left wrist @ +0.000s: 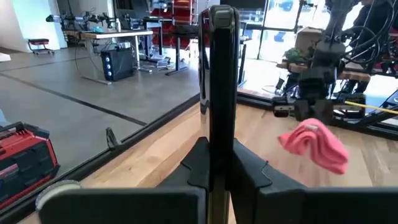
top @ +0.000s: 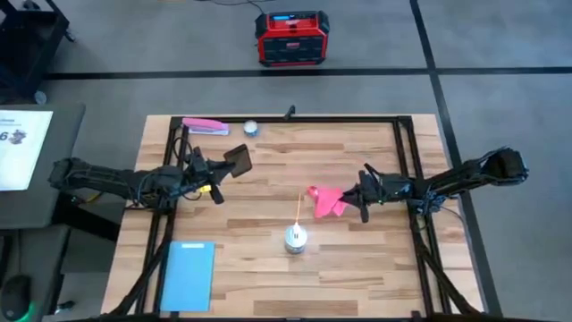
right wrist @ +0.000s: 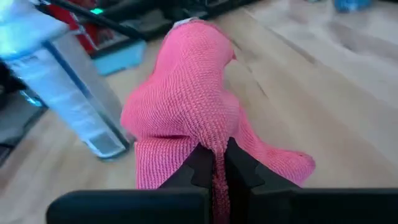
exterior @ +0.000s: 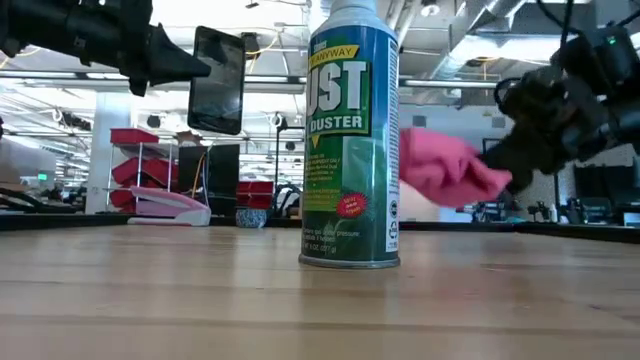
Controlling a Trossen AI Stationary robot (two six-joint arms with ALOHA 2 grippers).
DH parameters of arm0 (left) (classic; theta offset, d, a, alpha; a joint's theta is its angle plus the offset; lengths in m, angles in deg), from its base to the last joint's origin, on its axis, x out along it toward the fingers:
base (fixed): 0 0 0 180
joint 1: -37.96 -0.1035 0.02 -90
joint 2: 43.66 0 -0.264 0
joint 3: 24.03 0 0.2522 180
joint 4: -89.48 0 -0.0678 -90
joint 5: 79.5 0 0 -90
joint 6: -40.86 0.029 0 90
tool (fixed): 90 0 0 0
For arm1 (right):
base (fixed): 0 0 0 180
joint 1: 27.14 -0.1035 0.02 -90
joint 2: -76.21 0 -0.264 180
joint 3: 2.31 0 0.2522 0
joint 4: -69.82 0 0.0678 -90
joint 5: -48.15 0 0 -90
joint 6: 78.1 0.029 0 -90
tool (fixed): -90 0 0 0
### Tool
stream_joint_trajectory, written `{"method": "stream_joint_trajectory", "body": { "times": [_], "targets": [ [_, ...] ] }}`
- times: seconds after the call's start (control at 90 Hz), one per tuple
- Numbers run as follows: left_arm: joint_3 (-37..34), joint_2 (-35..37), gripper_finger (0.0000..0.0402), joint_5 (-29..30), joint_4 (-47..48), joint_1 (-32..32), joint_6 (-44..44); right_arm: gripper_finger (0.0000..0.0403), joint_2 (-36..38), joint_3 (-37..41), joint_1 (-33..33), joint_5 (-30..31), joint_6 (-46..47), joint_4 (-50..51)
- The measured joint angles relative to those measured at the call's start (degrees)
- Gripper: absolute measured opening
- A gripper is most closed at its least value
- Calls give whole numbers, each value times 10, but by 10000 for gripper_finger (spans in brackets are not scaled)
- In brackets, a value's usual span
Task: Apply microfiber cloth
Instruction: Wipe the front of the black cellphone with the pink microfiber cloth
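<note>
The pink-red microfiber cloth (top: 326,202) hangs bunched above the table right of centre, with my right gripper (top: 352,199) shut on it. It also shows in the low view (exterior: 450,168) and the left wrist view (left wrist: 314,142). My left gripper (top: 221,170) is shut on a black phone (top: 238,159), held up in the air left of centre (exterior: 218,80). A green duster can (exterior: 350,135) stands upright on the table between them, nearer the front edge. My left gripper pinches the middle of the phone's long side edge between its two fingers, coming level from the table's left. The phone stands on edge, lifted clear of the table. My right gripper pinches a gathered fold of the cloth (right wrist: 217,163) between its two fingers, coming about level from the table's right. The cloth is lifted clear and bulges slack ahead of the fingers.
A light-blue rectangle (top: 189,273) lies at the front left. A pink flat item (top: 206,127) and a small round object (top: 251,127) lie at the far edge. A black frame (top: 407,161) borders the table. A red box (top: 293,38) sits on the floor beyond.
</note>
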Motion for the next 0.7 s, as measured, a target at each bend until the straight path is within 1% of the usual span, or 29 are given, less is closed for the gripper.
{"method": "stream_joint_trajectory", "body": {
  "times": [0.078,0.167,0.289,0.356,0.444,0.5,0.556,0.622,0.7],
  "targets": [
    [0,0,8,0,2,0,0,0,0,0,0,0,7,14],
    [0,0,8,0,3,0,0,2,0,0,0,0,39,14],
    [0,0,8,0,3,0,0,17,0,-14,-2,-2,56,10],
    [0,0,8,0,3,0,-1,28,1,-25,-8,-18,35,-15],
    [0,0,8,0,5,0,-3,36,6,-26,-22,-51,-22,-59],
    [0,0,8,0,5,0,-5,34,16,-17,-26,-50,-40,-86],
    [0,0,8,0,6,0,-6,25,27,-2,-25,-37,-50,-105],
    [0,0,8,0,8,0,-7,10,47,0,-19,-30,-51,-74],
    [0,0,8,0,7,0,-7,6,79,0,-13,-29,-55,-38]
  ]
}}
